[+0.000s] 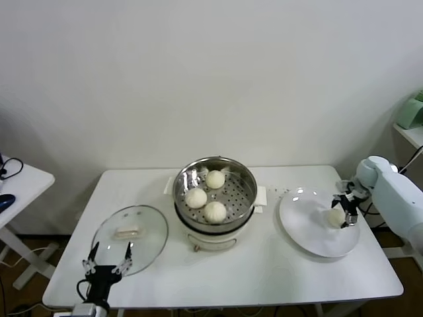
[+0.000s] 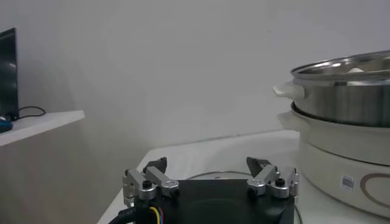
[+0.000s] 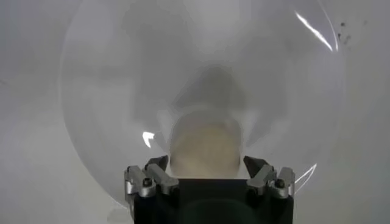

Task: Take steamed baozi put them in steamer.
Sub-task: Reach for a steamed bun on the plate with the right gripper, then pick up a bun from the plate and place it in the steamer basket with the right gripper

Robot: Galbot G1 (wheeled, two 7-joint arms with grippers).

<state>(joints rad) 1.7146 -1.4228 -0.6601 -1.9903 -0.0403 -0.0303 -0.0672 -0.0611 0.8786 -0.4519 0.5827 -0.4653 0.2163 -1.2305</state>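
Observation:
The steel steamer (image 1: 248,177) stands mid-table on its white cooker base (image 1: 213,240) and holds three cream-white baozi (image 1: 215,179), (image 1: 195,197), (image 1: 215,211). One more baozi (image 1: 336,216) lies on the white plate (image 1: 305,228) at the right. My right gripper (image 1: 345,212) is down over that plate, open, one finger on each side of the bun. In the right wrist view the bun (image 3: 206,143) fills the space between the jaws of the gripper (image 3: 206,163), with a thin gap at each finger. My left gripper (image 1: 107,259) waits open near the front left edge.
A flat glass lid (image 1: 132,231) with a white knob lies at the front left, just ahead of the left gripper (image 2: 207,163). The steamer (image 2: 347,91) rises to that gripper's right. A small white side table (image 1: 20,181) stands beyond the left edge.

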